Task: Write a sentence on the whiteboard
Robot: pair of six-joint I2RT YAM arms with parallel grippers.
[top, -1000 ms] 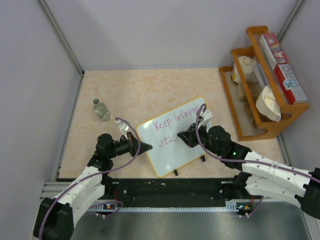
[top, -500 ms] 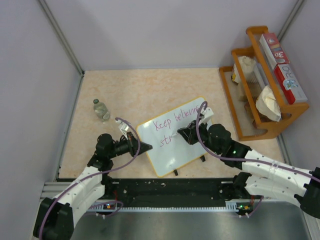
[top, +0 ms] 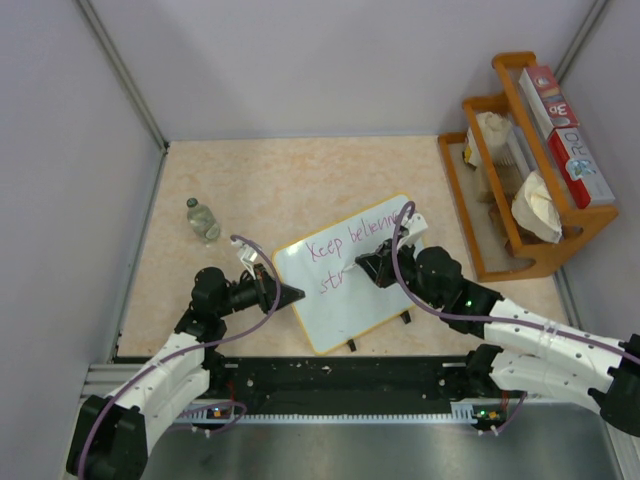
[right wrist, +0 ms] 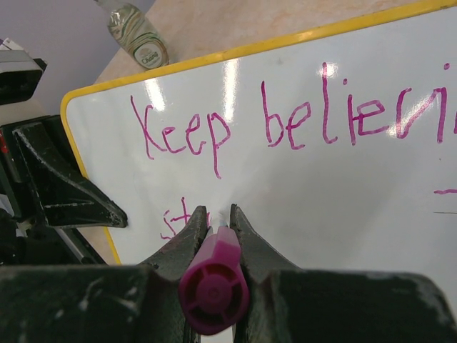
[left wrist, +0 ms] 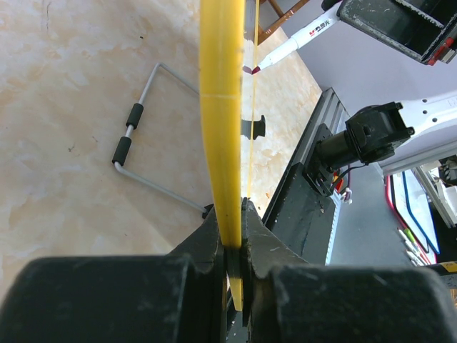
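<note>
Whiteboard [top: 350, 305] writing is part done. The sentence [right wrist: 285, 125] reads "Keep believ…" on its upper line, and a second line shows only "str" [right wrist: 173, 220].

Right claw [right wrist: 218, 212] is pressed tight on a purple marker [right wrist: 213, 286], tip pointing at the board just right of the "str". Whether the tip touches cannot be confirmed from the wrist view. Left claw [left wrist: 230, 211] pinches the board's yellow rim [left wrist: 218, 107] at its left edge, steadying the board on the tabletop [top: 280, 180].

Judged step: writing the second line. The next move calls for light, even tip pressure and short strokes carried rightward, with the left grip held firm so the board does not swing.

Room: bare white surface lies right of and below the marker, sufficient for the remaining letters. The near edge carries black clips [top: 352, 345], so strokes should stop short of the rim. A small bottle [top: 203, 219] stands well apart to the left. The wooden rack [top: 510, 268] sits near the board's right corner, limiting right-arm swing that way.
</note>
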